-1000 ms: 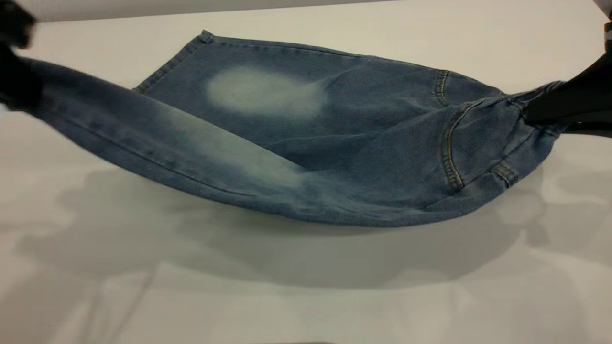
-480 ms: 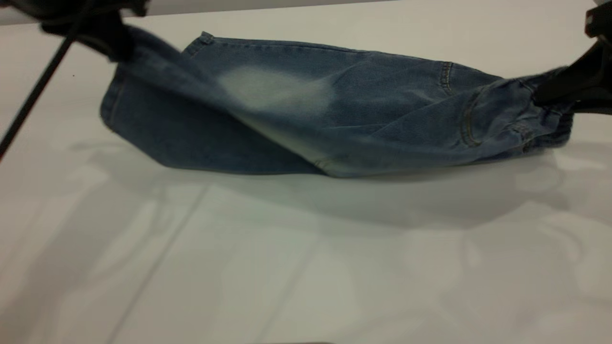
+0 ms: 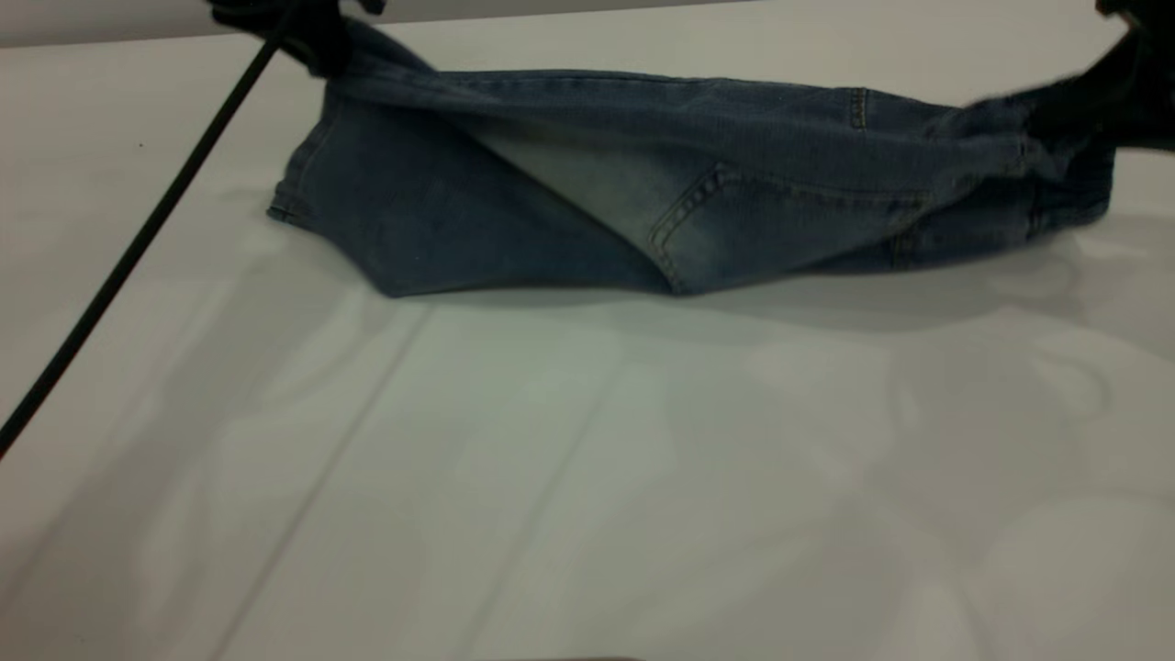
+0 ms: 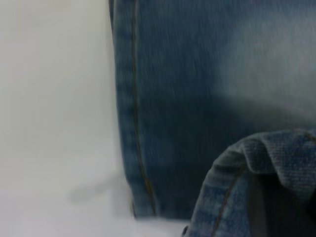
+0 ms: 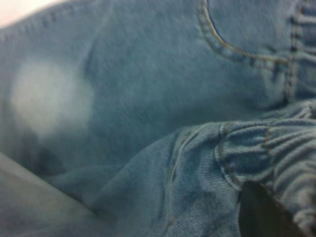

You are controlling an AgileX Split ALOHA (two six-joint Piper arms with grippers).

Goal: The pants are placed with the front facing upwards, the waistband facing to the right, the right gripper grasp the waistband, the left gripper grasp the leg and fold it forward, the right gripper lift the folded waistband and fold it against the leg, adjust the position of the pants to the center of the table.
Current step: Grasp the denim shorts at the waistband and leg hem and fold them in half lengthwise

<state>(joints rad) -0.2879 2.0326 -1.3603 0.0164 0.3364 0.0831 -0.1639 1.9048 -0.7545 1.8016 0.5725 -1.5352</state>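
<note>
Looks like a lab or robot test bench, not a home. Plain white matte table fills nearly the whole exterior view, bare pale wall strip behind its far edge, thin black cable running diagonally across the table's left side.

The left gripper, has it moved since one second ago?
Yes. The left gripper carried the leg from the near left toward the table's far edge, folding it over the pants.
</note>
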